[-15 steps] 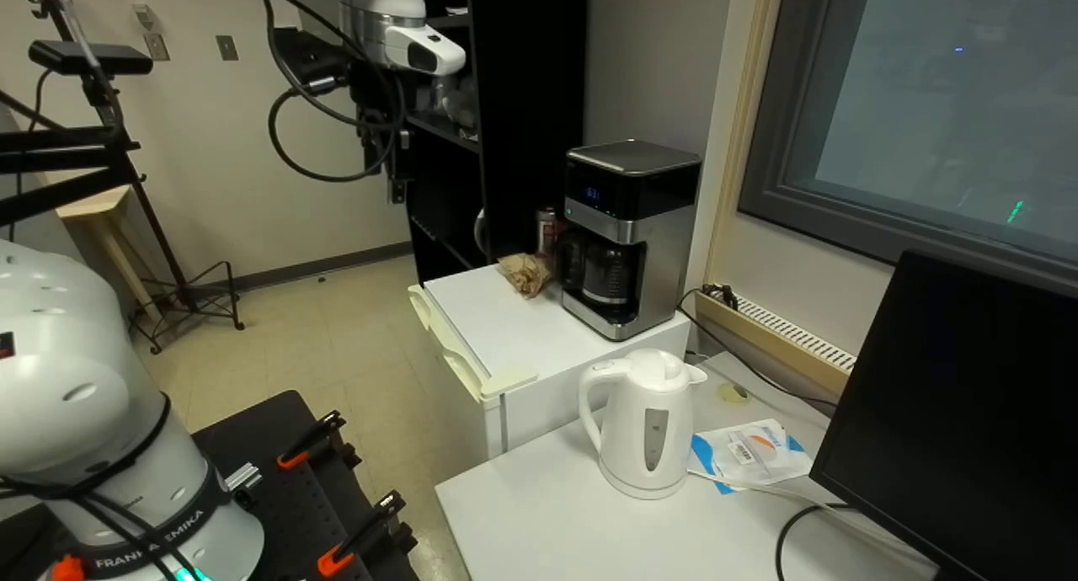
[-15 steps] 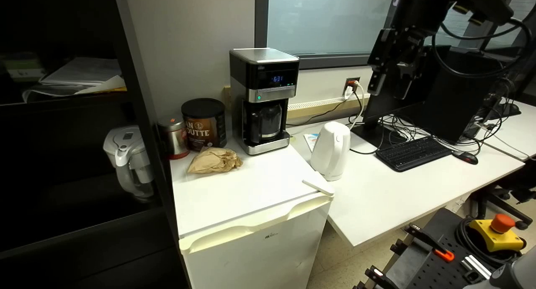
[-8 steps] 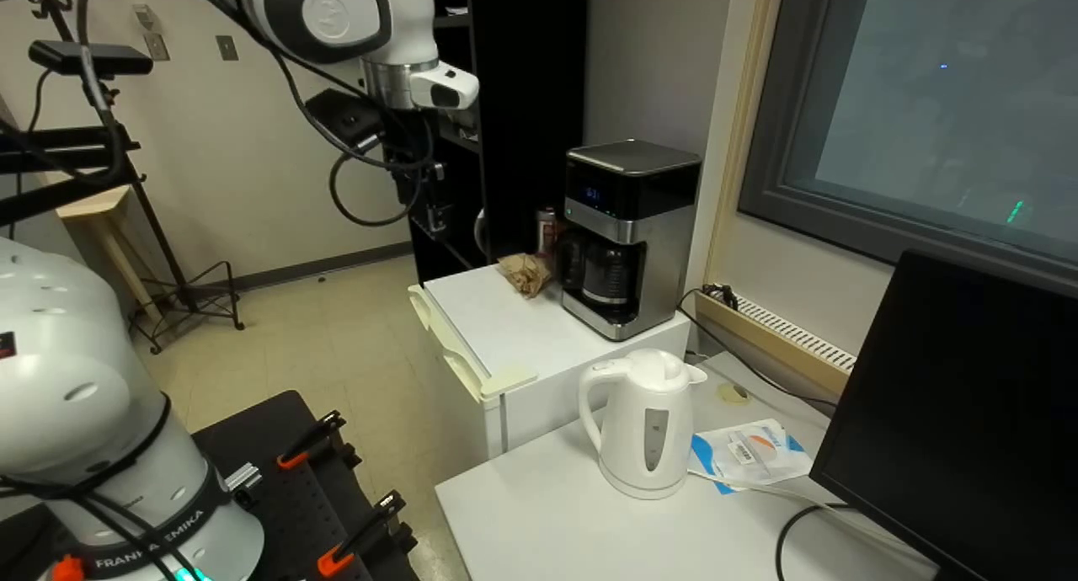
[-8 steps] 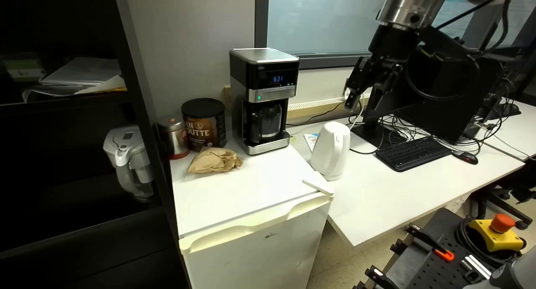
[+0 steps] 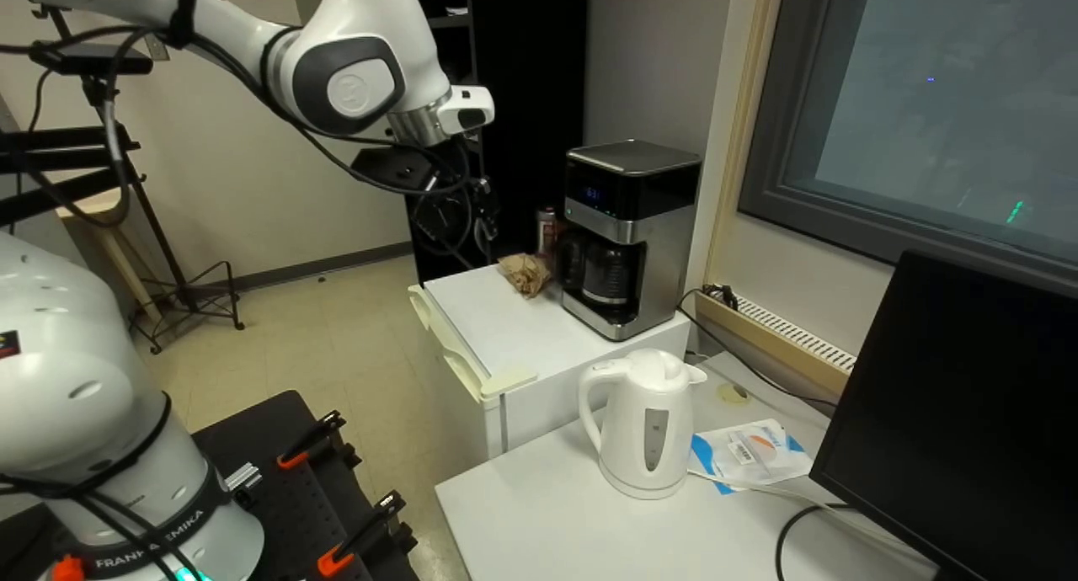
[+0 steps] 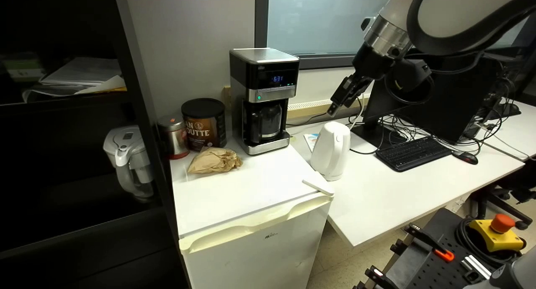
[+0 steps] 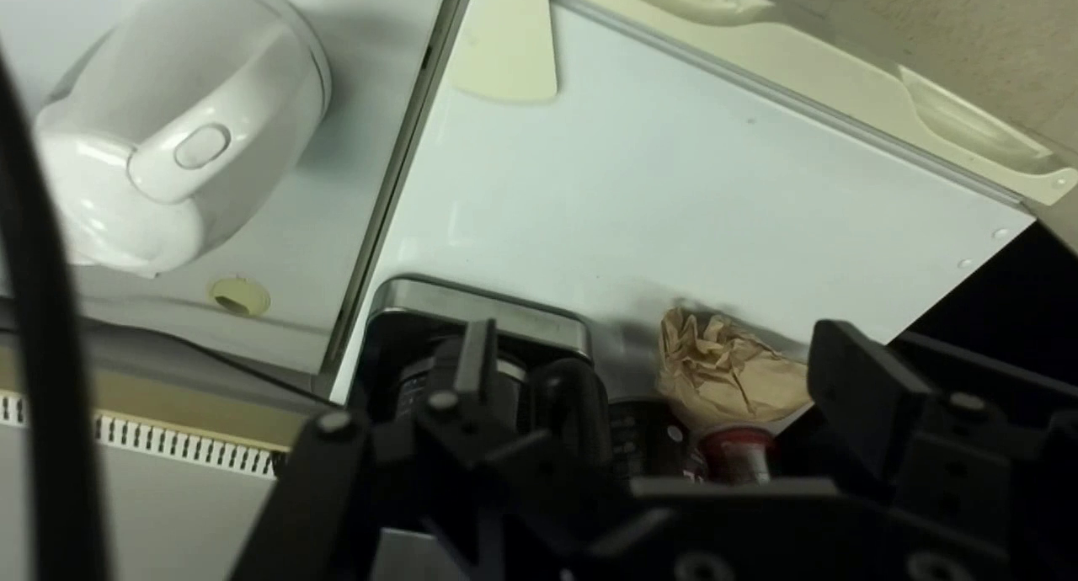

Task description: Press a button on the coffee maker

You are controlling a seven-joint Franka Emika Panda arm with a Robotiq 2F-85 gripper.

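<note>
The coffee maker (image 5: 633,202) stands upright at the back of the white fridge top, and shows in both exterior views (image 6: 264,77). Its front has a lit clock display (image 6: 277,78) and a silver band with a green-lit button (image 6: 258,97). My gripper (image 6: 335,109) is tilted and held in the air, apart from the coffee maker. It also shows in an exterior view (image 5: 487,227). In the wrist view my gripper (image 7: 663,358) is open and empty, its fingers wide apart. Only the machine's lower front (image 7: 480,307) and carafe show there, partly hidden by a finger.
A white kettle (image 6: 331,150) stands on the desk beside the fridge (image 6: 251,188). A crumpled paper bag (image 6: 214,160), a coffee can (image 6: 204,123) and a metal canister (image 6: 173,136) sit beside the machine. A black shelf (image 6: 144,113) and a monitor (image 5: 968,413) flank the area.
My arm has reached forward and lowered. The gripper has come closer to the coffee maker and tilted toward it. The coffee maker and the other objects have not moved.
</note>
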